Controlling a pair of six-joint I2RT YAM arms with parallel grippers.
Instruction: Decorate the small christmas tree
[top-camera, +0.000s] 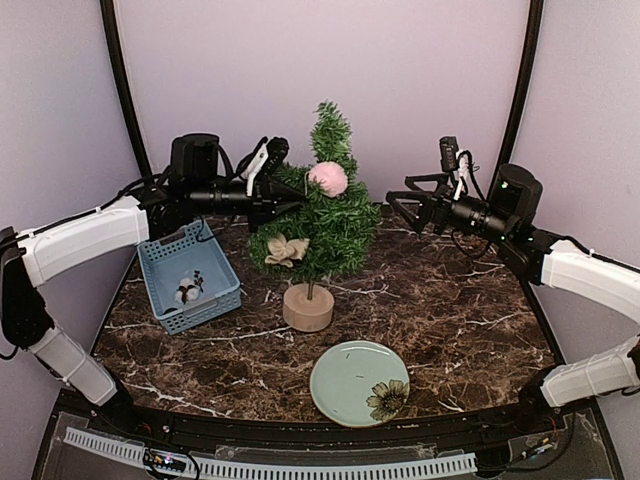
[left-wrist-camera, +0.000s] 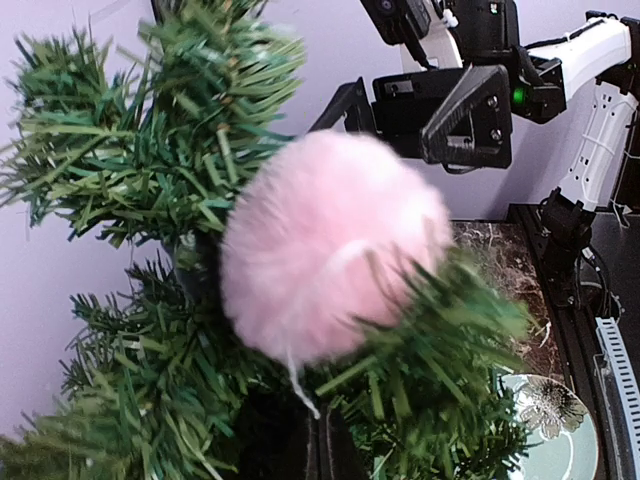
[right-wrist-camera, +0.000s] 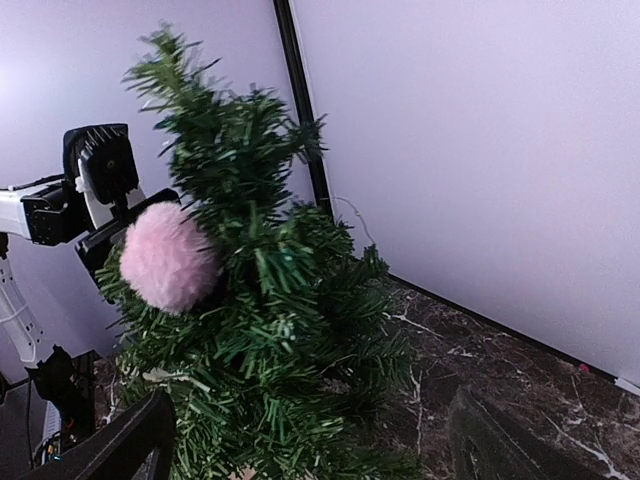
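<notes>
**Top external.** Item: small christmas tree (top-camera: 322, 215), upright on its wood stump (top-camera: 308, 307), at the middle of the marble counter (top-camera: 460, 310).
- Pink pompom (top-camera: 328, 178) sits high in the tree, near the tip. A beige fabric bow (top-camera: 285, 250) hangs on its lower left branches. Both look like ornaments already placed.
- A blue basket (top-camera: 165, 262) left of the tree holds one white ornament (top-camera: 188, 290), probably spare stock.
- A green flowered plate (top-camera: 345, 385) lies in front of the tree.
- The left pincer (top-camera: 293, 207) reaches into the tree's left side. The right pincer (top-camera: 398, 212) hangs just right of the tree, probably standing by.

**Left wrist.** The pompom fills the view, bedded in the tree's needles. The left pincer is closed tight; what it grips, if anything, is hidden among the needles.

**Right wrist.** The fingers are spread wide with nothing held, aimed at the tree from its right side.

**Markings.** No brand, label or writing is legible in any view.
</notes>
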